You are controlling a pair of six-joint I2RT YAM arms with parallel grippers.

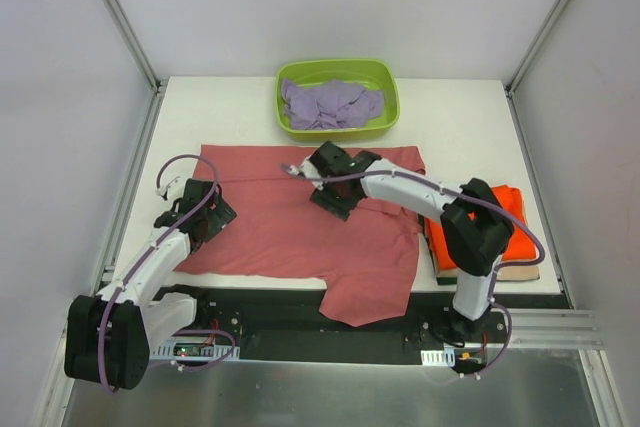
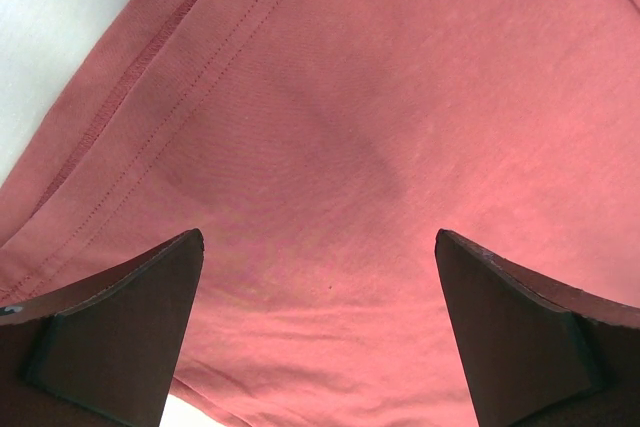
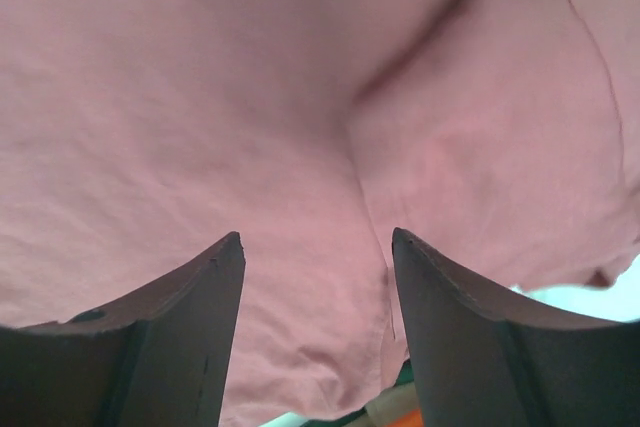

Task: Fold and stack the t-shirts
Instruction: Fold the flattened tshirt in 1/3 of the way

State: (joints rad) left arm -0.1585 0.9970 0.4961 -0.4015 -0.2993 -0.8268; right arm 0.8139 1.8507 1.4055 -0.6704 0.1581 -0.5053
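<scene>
The salmon-red t-shirt (image 1: 290, 232) lies spread across the table, one part hanging over the near edge. It fills the left wrist view (image 2: 350, 127) and the right wrist view (image 3: 250, 97). My left gripper (image 1: 205, 219) is open and empty over the shirt's left edge. My right gripper (image 1: 335, 187) is open and empty over the shirt's upper middle. A folded orange t-shirt (image 1: 510, 209) lies on a tan one (image 1: 520, 271) at the right, partly behind my right arm. A lavender t-shirt (image 1: 330, 104) lies crumpled in the tub.
The lime-green tub (image 1: 385, 82) stands at the back middle of the white table (image 1: 460, 127). A black strip (image 1: 270, 312) runs along the near edge between the arm bases. White walls close in the sides.
</scene>
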